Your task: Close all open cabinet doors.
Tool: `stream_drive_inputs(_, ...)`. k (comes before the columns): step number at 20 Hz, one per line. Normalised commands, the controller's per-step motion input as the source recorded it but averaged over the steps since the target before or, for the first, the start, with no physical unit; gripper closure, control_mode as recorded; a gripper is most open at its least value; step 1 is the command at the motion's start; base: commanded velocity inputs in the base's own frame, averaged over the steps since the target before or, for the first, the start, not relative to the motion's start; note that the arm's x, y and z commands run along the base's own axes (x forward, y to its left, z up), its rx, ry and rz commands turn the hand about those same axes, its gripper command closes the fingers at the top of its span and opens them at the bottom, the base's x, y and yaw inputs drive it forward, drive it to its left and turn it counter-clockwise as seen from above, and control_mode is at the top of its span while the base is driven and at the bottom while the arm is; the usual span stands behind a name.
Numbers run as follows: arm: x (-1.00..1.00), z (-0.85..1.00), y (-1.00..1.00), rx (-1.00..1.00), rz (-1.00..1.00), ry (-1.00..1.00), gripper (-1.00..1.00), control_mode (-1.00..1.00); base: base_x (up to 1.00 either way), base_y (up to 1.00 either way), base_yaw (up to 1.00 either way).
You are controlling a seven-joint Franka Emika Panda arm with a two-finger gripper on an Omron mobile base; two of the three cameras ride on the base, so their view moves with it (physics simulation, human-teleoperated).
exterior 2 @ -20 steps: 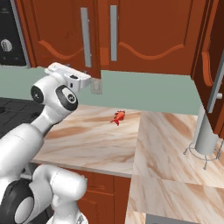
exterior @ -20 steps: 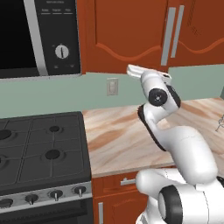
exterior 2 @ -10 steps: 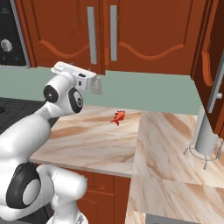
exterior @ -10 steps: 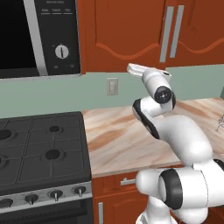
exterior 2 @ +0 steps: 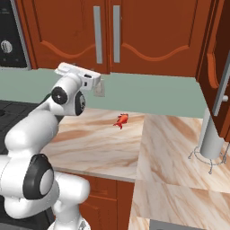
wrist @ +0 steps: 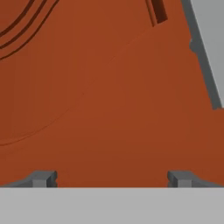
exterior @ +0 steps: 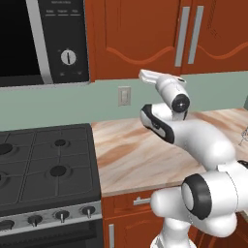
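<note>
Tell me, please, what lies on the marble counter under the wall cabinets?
On the counter lie a small red object and a grey post on wire feet; the arm covers some of it.

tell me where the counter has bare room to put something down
The marble counter is bare between the stove and the small red object, and in the corner stretch before the grey metal stand. Tightest spot: round that stand, under the open cabinet door.

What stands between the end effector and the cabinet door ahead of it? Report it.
Nothing visible. In the hand view the open end effector faces the bare cabinet door panel, its grey bar handle off to the upper right.
</note>
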Motion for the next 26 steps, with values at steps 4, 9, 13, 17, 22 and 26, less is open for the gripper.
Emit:
stream_drive_inputs(4,0.13,0.13,0.0,0.0,0.05,0.03,-1.0,-1.0,0.0,0.0,0.0)
stream_drive_inputs(9,0.09,0.15,0.0,0.0,0.05,0.04,-1.0,-1.0,0.0,0.0,0.0)
stream_drive_inputs(13,0.13,0.1,0.0,0.0,0.05,0.02,-1.0,-1.0,0.0,0.0,0.0)
stream_drive_inputs(17,0.18,0.03,0.0,0.0,0.05,0.01,-1.0,-1.0,0.0,0.0,0.0)
stream_drive_inputs(22,0.22,0.0,0.0,0.0,0.06,0.0,-1.0,-1.0,0.0,0.0,0.0)
stream_drive_inputs(26,0.16,0.0,0.0,0.0,0.07,0.0,-1.0,-1.0,0.0,0.0,0.0)
